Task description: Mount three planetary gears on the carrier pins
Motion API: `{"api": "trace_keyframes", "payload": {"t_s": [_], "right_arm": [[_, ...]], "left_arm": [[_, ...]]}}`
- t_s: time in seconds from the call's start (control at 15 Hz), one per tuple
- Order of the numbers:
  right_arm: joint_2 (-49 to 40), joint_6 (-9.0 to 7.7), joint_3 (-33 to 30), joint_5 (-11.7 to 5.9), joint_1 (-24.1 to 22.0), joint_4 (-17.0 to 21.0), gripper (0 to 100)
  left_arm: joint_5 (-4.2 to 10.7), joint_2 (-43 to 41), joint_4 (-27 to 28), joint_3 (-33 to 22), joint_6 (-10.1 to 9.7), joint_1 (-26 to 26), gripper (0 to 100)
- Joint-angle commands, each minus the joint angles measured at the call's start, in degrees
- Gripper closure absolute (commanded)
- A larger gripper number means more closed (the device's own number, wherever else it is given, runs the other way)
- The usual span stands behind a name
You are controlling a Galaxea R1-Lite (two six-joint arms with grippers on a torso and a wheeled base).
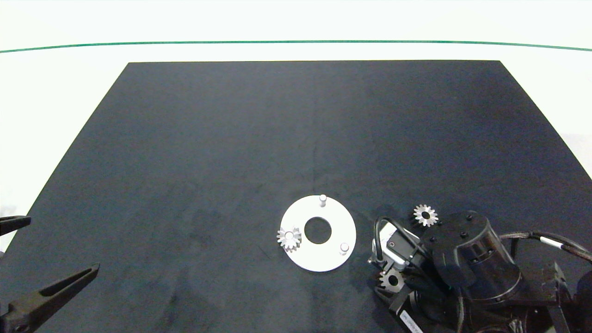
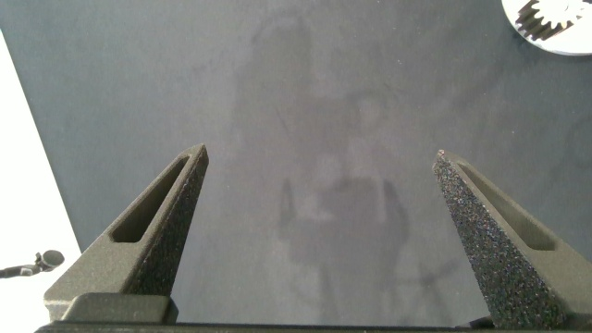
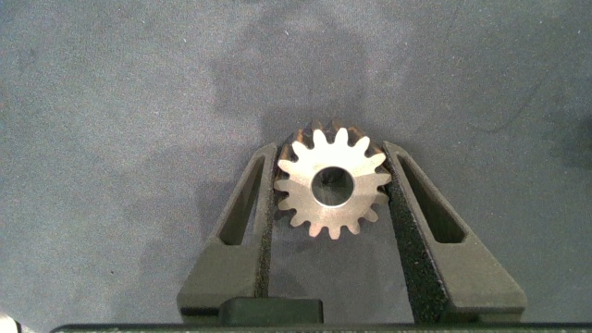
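Observation:
The white carrier disc (image 1: 334, 216) lies on the black mat, with two bare carrier pins (image 1: 323, 199) (image 1: 344, 248). One planetary gear (image 1: 289, 237) sits on the disc's left pin. A second gear (image 1: 425, 215) lies flat on the mat to the right of the disc. My right gripper (image 1: 392, 280) (image 3: 331, 155) is low over the mat, near the disc's right front, shut on a third gear (image 3: 330, 183) with both fingers against its teeth. My left gripper (image 1: 64, 243) (image 2: 320, 153) stands open at the mat's front left, holding nothing.
The black mat (image 1: 231, 138) covers most of a white table, and a green line (image 1: 296, 42) crosses the table at the back. The right arm's wrist body (image 1: 476, 259) and cables reach close to the loose gear. A corner of the disc (image 2: 573, 44) shows in the left wrist view.

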Motion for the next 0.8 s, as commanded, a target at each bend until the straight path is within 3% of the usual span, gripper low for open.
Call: {"api": "trace_keyframes", "payload": {"t_s": [0.07, 0.2, 0.4, 0.6, 0.8], "right_arm": [[-0.09, -0.06, 0.08, -0.11, 0.03, -0.03, 91], [-0.09, 0.02, -0.36, -0.11, 0.03, -0.03, 96], [0.09, -0.15, -6.16, -0.11, -0.24, 1.56, 96], [-0.18, -0.42, -11.78, -0.02, 0.29, 9.91, 96], [-0.35, -0.59, -14.25, -0.11, 0.73, 12.02, 96]], "left_arm": [[0.15, 0.22, 0.13, -0.07, 0.10, -0.01, 0], [0.15, 0.31, 0.13, -0.07, 0.10, -0.10, 0], [0.15, 0.31, 0.13, -0.34, 0.01, -0.01, 0], [0.15, 0.31, 0.13, -0.69, 0.10, -0.01, 0], [0.15, 0.40, 0.04, -0.69, 0.10, -0.10, 0]]}}
